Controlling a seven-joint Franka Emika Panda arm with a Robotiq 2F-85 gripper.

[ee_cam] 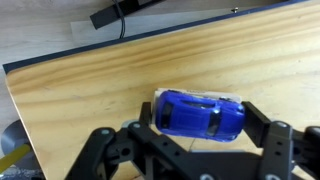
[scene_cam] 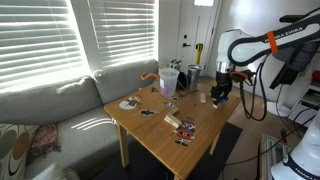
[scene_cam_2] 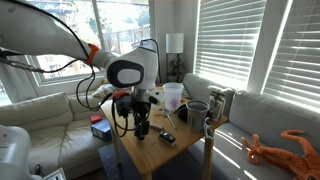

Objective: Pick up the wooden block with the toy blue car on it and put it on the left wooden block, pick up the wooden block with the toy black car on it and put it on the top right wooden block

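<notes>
In the wrist view the toy blue car [ee_cam: 200,113] lies on a pale wooden block [ee_cam: 228,97], only a thin edge of which shows under it. My gripper [ee_cam: 200,120] has one finger pressed against each end of the block and is shut on it over the wooden table [ee_cam: 90,80]. In both exterior views the gripper [scene_cam: 220,95] [scene_cam_2: 140,126] points down near one edge of the table. Small blocks [scene_cam: 172,121] [scene_cam: 185,135] lie toward the table's middle. The toy black car sits on a block to the right of the gripper in the second exterior view.
A white cup [scene_cam_2: 172,95] and a grey metal bucket stand close to the gripper, with a dark flat item [scene_cam_2: 167,137] in front of them. A black cable [ee_cam: 120,12] runs past the table's edge. Sofas flank the table [scene_cam: 170,145].
</notes>
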